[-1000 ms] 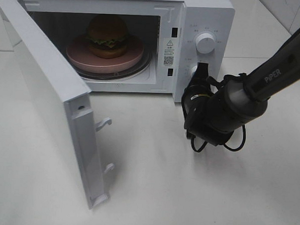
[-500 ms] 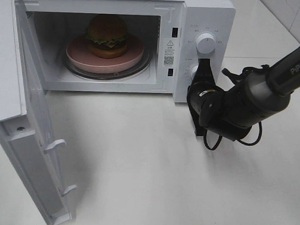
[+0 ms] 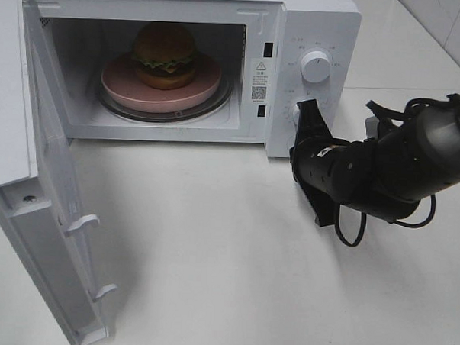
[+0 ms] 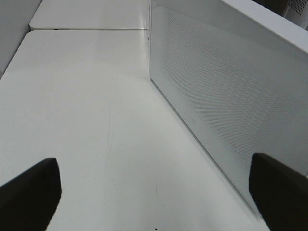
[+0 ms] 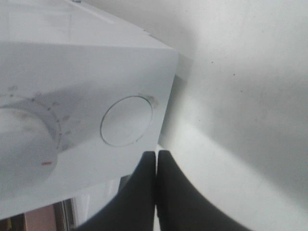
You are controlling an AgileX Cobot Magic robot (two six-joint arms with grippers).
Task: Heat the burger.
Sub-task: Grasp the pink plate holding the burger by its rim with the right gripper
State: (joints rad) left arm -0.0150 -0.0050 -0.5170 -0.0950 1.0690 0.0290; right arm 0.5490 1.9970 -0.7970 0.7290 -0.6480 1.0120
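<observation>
while the burger (image 3: 165,53) is sitting on the plate (image 3: 119,84) inside the microwave (image 3: 320,24) with its door (image 3: 54,180) standing open, you are holding the right end effector (image 5: 156,155) clenched, empty, by the round button (image 5: 126,121) and the left end effector (image 4: 154,192) released; be swinging the door fully shut before dialing.

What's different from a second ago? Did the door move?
The microwave door swung much wider open, out to the left. The right arm dropped lower and swung toward the right, while the right gripper, jaws shut, stayed by the round button on the panel. Nothing was grabbed or let go. The burger on the pink plate inside did not move.
</observation>
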